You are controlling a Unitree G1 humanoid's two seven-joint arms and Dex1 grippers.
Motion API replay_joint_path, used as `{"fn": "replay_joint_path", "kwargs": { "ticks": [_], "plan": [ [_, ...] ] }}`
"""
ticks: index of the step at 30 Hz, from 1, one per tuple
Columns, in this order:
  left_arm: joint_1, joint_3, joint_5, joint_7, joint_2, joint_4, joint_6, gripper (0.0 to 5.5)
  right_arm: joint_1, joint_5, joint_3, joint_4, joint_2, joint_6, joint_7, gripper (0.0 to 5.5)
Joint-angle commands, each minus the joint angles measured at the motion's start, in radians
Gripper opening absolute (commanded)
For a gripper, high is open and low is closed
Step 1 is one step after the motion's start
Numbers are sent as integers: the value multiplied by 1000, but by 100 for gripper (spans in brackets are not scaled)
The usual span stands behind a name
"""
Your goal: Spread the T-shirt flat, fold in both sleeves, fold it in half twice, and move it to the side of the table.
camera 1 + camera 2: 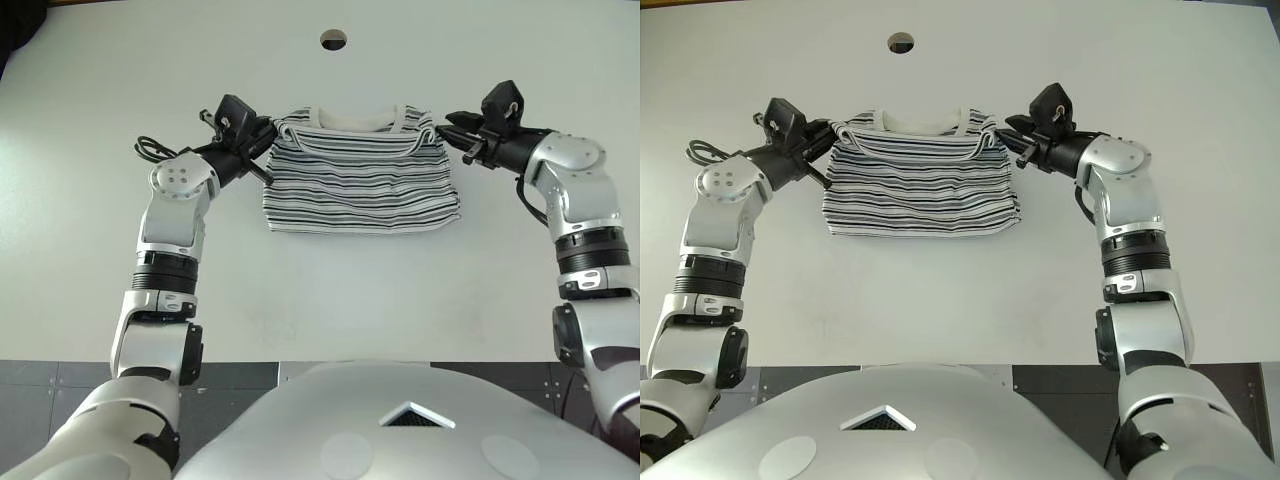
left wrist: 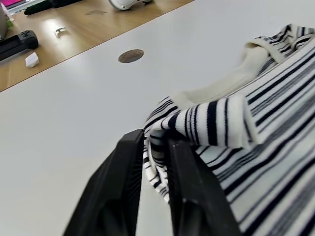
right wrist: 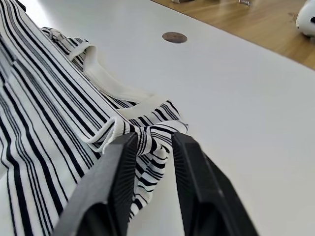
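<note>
- The T-shirt (image 1: 360, 170) lies in the upper middle of your head view, flat on the white table (image 1: 300, 320). Its collar (image 1: 350, 120) points toward the top of the frame, and the striped body forms a wide, short block with wrinkles across it.
- Your left gripper (image 1: 266, 132) is at the shirt's upper left corner. In the left wrist view its two black fingers (image 2: 123, 167) pinch a fold of striped cloth at the shoulder, just beside the cream collar.
- Your right gripper (image 1: 450, 130) is at the upper right corner, and its fingers (image 3: 189, 162) are clamped on a bunch of shoulder fabric.
- A round hole (image 1: 333, 39) in the tabletop sits near the top centre, above the shirt and well apart from it.
- A black cable (image 1: 150, 150) loops off the back of your left wrist.
- A wooden surface (image 2: 74, 29) shows past the table's far edge, in the upper left of the left wrist view.
</note>
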Motion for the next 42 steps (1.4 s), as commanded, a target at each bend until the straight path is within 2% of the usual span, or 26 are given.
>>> {"fn": "replay_joint_path", "kwargs": {
  "ticks": [1,2,6,11,12,15,17,20,23,31,35,38,42],
  "plan": [
    [-35,13,22,42,-22,39,5,144,-62,-19,-63,75,46,-112,-112,197],
    [-43,20,25,57,-27,54,1,162,-76,-33,-78,101,54,-157,-158,197],
    [-92,63,22,128,-40,148,7,162,-87,-69,-86,151,58,-273,-202,197],
    [-130,110,12,179,-55,241,4,162,-49,-161,-38,119,47,-413,-231,197],
    [-128,116,9,178,-56,243,-7,165,-40,-180,-22,108,44,-438,-224,179],
    [-97,147,-24,153,-62,170,-73,108,5,-233,25,50,26,-523,-197,119],
    [-26,160,-94,66,-71,12,-168,73,41,-295,74,4,0,-583,-180,78],
    [112,77,-114,-61,-63,-224,-247,13,91,-329,130,-53,-49,-648,-109,11],
    [197,-31,-48,-130,-42,-314,-283,11,135,-318,166,-106,-90,-667,-24,10],
    [232,-165,74,-143,-51,-290,-298,11,90,-535,204,-11,-150,-717,-153,10],
    [254,-231,135,-159,-34,-277,-308,11,116,-678,276,-4,-208,-724,-173,10],
    [255,-243,151,-158,-32,-275,-306,11,163,-703,319,-25,-251,-722,-119,10],
    [263,-257,177,-167,-12,-278,-291,11,261,-616,331,-185,-326,-699,2,10]
  ]
}}
